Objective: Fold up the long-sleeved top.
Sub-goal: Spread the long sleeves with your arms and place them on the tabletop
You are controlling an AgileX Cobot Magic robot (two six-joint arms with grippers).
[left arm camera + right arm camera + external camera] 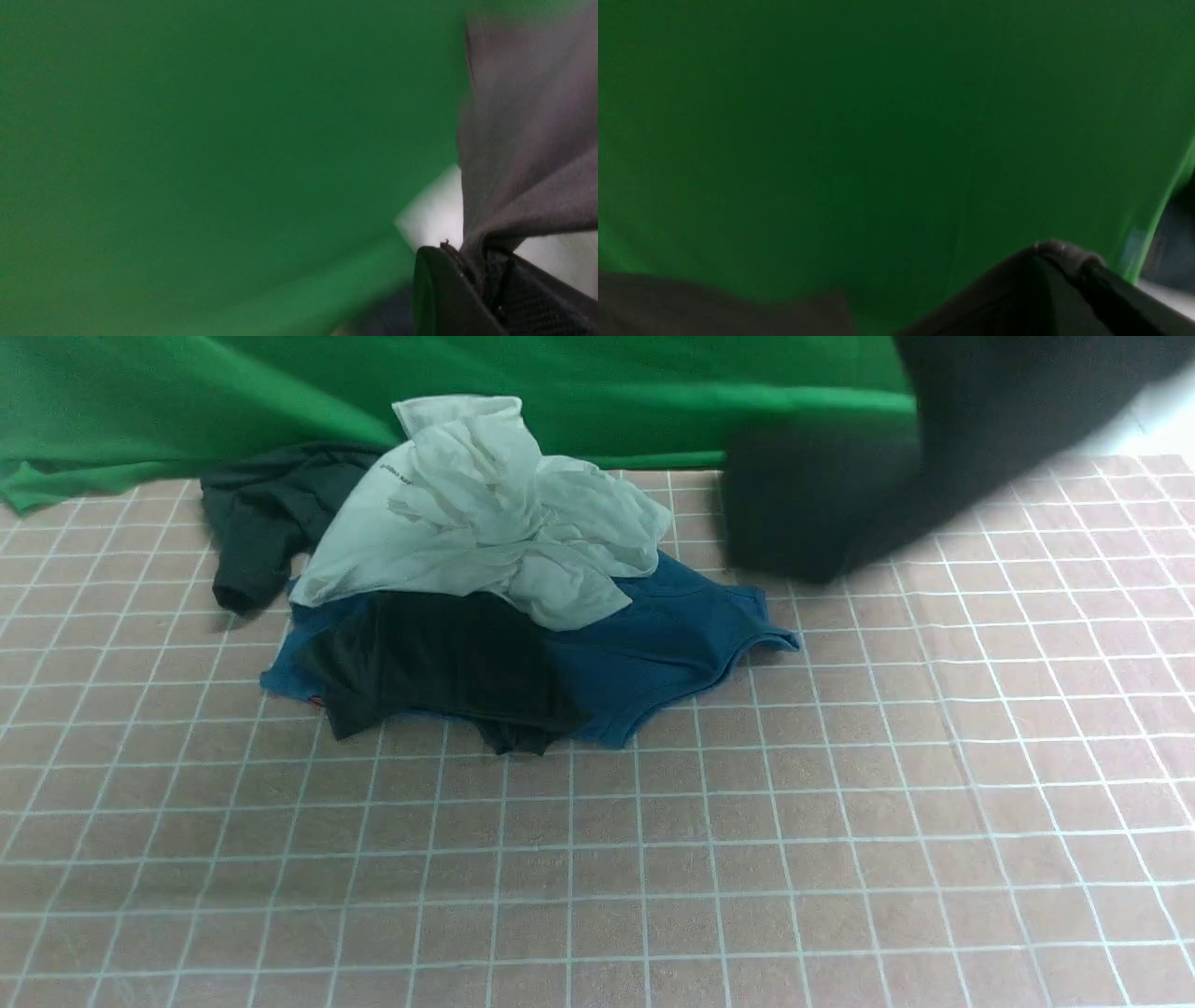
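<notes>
The long-sleeved top [840,495] is black and hangs blurred in the air at the far right of the table, its lower end well above the surface. Both arms are out of the front view. In the left wrist view my left gripper [472,249] is shut on a fold of the top [528,140], which looks grey there and rises taut from the jaws. In the right wrist view my right gripper [1064,254] is shut with a small lump of dark cloth pinched at its tips. More of the top [714,308] sags across the view below it.
A pile of clothes lies at the centre left of the gridded pink table [653,859]: a white shirt [485,513] on top, a blue sleeveless top [672,635], a dark tee [439,663] and another dark garment [261,523] behind. A green backdrop [187,401] hangs at the far edge.
</notes>
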